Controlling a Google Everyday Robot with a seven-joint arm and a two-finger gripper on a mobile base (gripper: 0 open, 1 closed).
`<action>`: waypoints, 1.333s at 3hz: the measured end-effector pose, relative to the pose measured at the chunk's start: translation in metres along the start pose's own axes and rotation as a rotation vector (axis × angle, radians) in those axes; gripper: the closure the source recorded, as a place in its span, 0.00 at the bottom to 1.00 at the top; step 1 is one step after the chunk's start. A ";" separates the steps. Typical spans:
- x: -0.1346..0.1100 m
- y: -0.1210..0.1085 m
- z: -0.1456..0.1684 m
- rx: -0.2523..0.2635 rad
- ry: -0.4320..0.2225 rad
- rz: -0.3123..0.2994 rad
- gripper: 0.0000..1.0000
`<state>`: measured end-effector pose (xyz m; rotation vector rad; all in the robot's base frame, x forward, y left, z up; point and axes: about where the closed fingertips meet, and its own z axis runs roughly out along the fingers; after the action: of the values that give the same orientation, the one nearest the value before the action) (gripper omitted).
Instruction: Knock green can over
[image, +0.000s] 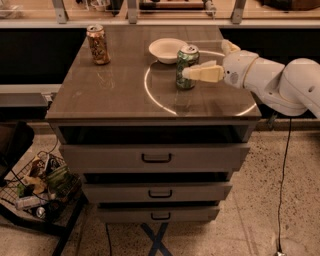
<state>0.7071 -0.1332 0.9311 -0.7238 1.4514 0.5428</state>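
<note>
The green can (186, 62) stands upright on the brown tabletop (120, 95), right of centre, just in front of a white bowl (166, 50). It has a green-and-white mottled label and a silver top. My gripper (202, 73) reaches in from the right on a white arm (280, 85). Its cream tip lies across the can's front right side at mid height and looks to be touching it. An orange-brown patterned can (98, 44) stands upright at the far left of the table.
The table is a drawer cabinet with three drawers (156, 158) below the top. A wire basket of litter (37, 187) sits on the floor at the left. A black cable (286, 165) hangs at the right. A shelf rail (150, 22) runs behind the table.
</note>
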 end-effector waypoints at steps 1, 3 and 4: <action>0.011 0.006 0.005 -0.013 -0.007 0.010 0.00; 0.022 0.023 0.018 -0.056 0.000 0.012 0.16; 0.027 0.031 0.024 -0.069 0.003 0.013 0.47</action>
<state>0.7033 -0.0972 0.9006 -0.7708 1.4466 0.6046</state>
